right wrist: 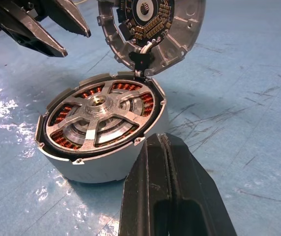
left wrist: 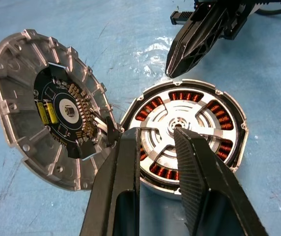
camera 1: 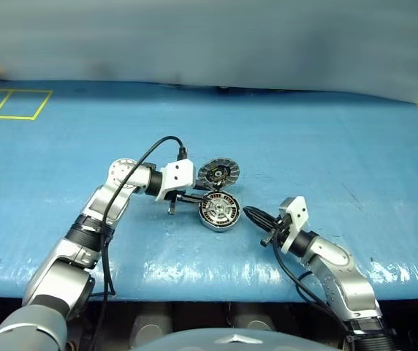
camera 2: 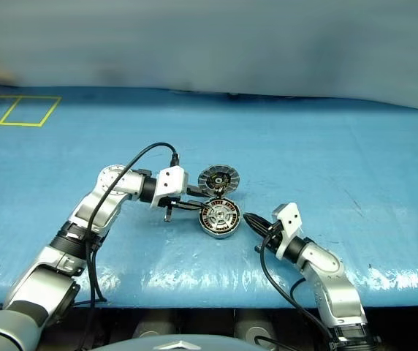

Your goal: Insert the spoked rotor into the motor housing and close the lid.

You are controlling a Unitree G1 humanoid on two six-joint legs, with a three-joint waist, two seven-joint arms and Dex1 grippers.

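A big blue table cover [camera 1: 326, 131] of shiny plastic sheet fills the scene, with scratches and bright glare spots near the front edge. Yellow tape lines [camera 1: 19, 102] make boxes at the far left, and one more bit of yellow tape shows at the far right. Behind the cover stands a plain grey-blue wall [camera 1: 209, 36].

There is one round metal motor housing [right wrist: 101, 142], a shallow grey cup with copper-coloured coils inside, sitting in the middle of the cover. There is one flat silver spoked rotor [right wrist: 97, 114], and it lies inside the housing, over the coils. There is one round silver lid [left wrist: 42, 108] with a dark inner face and small parts on it. It stands open and tilted up at the far side of the housing, joined to it at the edge.

There are two grippers. The left gripper [left wrist: 155, 142] with black fingers hangs just over the rotor from the left, its fingers a little apart and holding nothing. The right gripper [right wrist: 161, 142] is just beside the housing on the right, its fingers pressed together, empty.
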